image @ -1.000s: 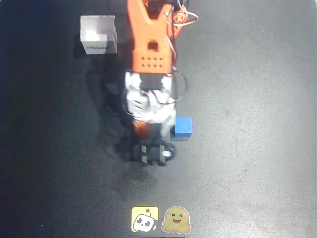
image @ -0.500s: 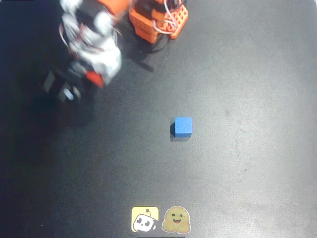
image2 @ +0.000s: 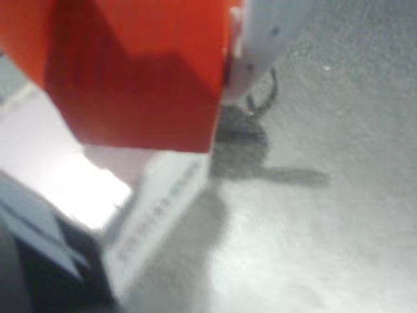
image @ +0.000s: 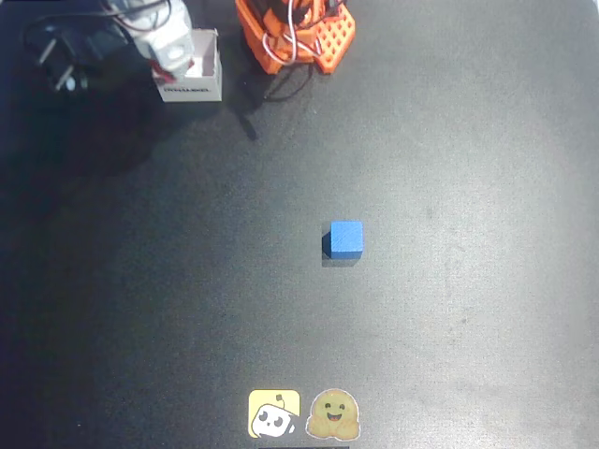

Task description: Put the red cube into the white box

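The red cube [image2: 137,72], matte and plain-faced, hangs tilted, one corner down, right over the open white box [image2: 130,215] in the wrist view. The jaws pinch the cube. The box [image: 192,77], thin cardboard with dark print on its near wall, sits at the dark table's [image: 449,140] top left. A blue cube [image: 346,238] lies mid-table.

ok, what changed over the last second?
The arm swung from the mat's middle, beside the blue cube, up to the top-left corner. Its end effector now hangs over the white box, with the red cube held above the opening, not yet released. Blue cube, box and stickers unmoved.
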Tool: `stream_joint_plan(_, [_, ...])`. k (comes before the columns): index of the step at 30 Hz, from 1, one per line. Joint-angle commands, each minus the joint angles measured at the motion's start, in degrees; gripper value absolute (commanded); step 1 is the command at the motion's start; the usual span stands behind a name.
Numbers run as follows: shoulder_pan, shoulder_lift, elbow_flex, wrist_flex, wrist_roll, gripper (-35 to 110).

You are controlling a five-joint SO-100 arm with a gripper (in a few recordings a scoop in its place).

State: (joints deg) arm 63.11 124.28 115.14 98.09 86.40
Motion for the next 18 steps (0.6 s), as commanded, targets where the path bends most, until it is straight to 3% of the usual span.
stream_joint_plan(1, [2.11, 3.87, 2.72, 5.10, -0.62, 0])
stream_joint_plan(12, [5.63, 7.82, 6.06, 5.10, -1.67, 0])
stream_joint_plan(15, [5.63, 7.73, 6.24, 5.10, -2.20, 15])
stream_joint_plan(18, [5.63, 8.00, 6.59, 5.10, -2.90, 19])
